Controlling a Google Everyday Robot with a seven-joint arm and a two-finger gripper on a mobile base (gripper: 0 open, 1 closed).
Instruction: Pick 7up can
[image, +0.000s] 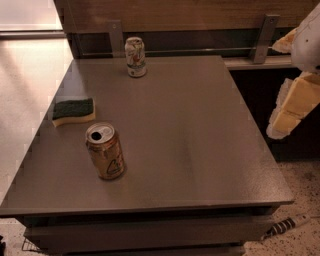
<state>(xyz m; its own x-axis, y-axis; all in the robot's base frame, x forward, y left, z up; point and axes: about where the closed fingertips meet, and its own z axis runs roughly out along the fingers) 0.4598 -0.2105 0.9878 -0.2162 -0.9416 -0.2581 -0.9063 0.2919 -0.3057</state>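
The 7up can (135, 56), whitish-silver with green and red markings, stands upright at the far edge of the grey-brown table (200, 150), left of centre. My gripper (275, 90) hangs at the right edge of the view, beyond the table's right side and well away from the can. Its pale yellow fingers (295, 102) stand apart and hold nothing.
A gold-brown can (105, 151) with a triangle mark stands opened near the front left. A green-topped sponge (73, 111) lies at the left edge. A wooden wall with metal brackets (265, 37) runs behind the table. A striped cable (285, 226) lies on the floor at the front right.
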